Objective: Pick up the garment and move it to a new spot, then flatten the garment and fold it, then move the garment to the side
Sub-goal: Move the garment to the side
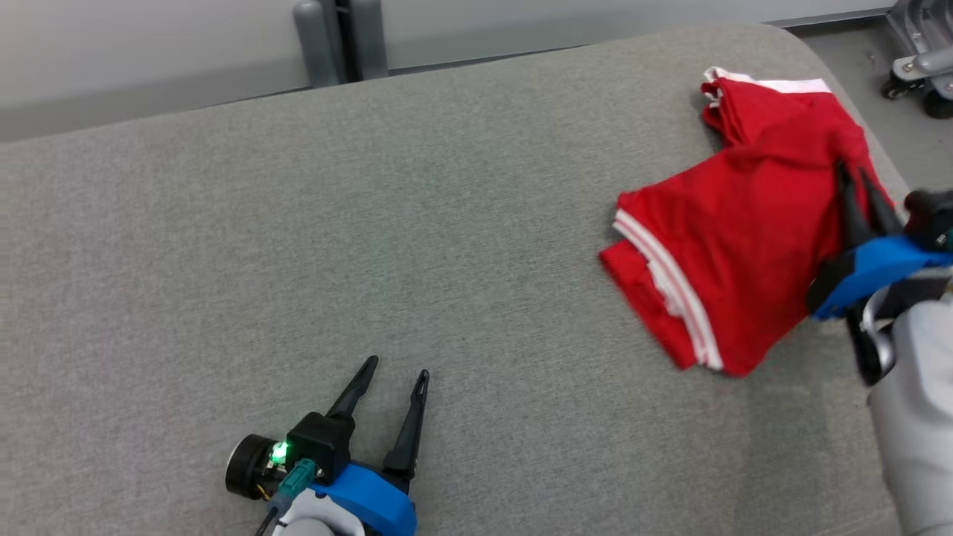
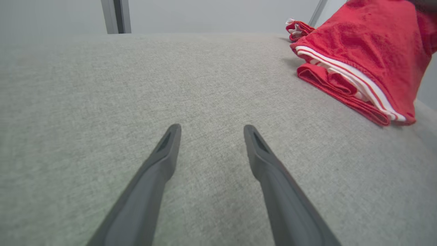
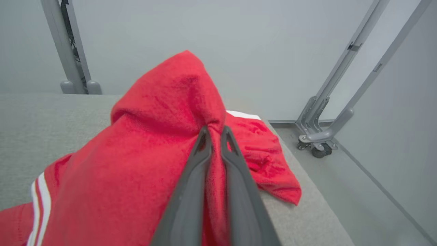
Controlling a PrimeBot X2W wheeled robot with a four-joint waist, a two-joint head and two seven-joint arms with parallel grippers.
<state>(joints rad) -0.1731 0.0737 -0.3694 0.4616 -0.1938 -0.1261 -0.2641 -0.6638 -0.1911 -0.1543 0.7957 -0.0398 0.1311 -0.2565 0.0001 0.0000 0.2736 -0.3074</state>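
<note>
A red garment (image 1: 737,253) with white stripe trim lies bunched at the right side of the grey table (image 1: 372,238). My right gripper (image 1: 855,173) is shut on a pinched fold of the garment (image 3: 164,143), which rises into a peak above the fingertips in the right wrist view (image 3: 215,130). Its lower edge with the white stripes (image 2: 344,75) hangs just over the tabletop in the left wrist view. My left gripper (image 1: 396,371) rests open near the table's front, far to the left of the cloth, with bare fabric between its fingers (image 2: 211,128).
A grey post (image 1: 339,41) stands behind the table's far edge. Wheeled metal frame legs (image 3: 315,145) stand on the floor beyond the table's right edge (image 1: 856,97). The garment lies close to that rounded right corner.
</note>
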